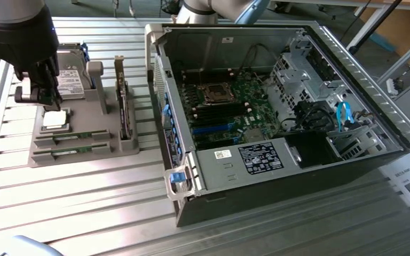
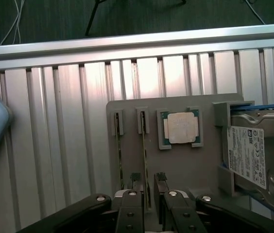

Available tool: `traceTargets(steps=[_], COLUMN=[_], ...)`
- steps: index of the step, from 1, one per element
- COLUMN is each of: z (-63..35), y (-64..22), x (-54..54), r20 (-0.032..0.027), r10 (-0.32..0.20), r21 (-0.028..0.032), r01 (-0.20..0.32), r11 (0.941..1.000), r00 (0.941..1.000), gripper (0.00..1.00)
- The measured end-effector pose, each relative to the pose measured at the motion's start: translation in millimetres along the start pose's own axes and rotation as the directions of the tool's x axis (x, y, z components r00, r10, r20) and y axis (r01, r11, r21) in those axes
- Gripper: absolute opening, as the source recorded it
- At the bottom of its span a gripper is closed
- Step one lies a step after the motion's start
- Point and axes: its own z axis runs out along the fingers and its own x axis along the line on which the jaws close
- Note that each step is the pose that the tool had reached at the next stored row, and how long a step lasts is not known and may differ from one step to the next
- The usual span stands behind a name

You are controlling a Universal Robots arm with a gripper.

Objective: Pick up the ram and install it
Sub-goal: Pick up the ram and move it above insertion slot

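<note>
over the grey holder at the exterior view's left, the gripper hung with its fingers spread. the ram stood in its slot below the two fingertips.

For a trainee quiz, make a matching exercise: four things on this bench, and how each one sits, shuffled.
1 ram
2 CPU chip
3 hard drive
4 computer case

A lying flat in a square recess
B side open, motherboard showing
C on edge in a narrow slot
D propped up at one end of the holder

Pairs: 1-C, 2-A, 3-D, 4-B
</note>
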Motion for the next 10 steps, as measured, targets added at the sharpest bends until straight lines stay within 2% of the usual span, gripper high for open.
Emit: traceTargets(steps=[10], z=[18.5], y=[-0.7], x=[0.5], r20=[0.0001], r10=[0.0], r21=[0.0001], r01=[0.0], r11=[1.0], r00=[1.0], gripper=[0.24])
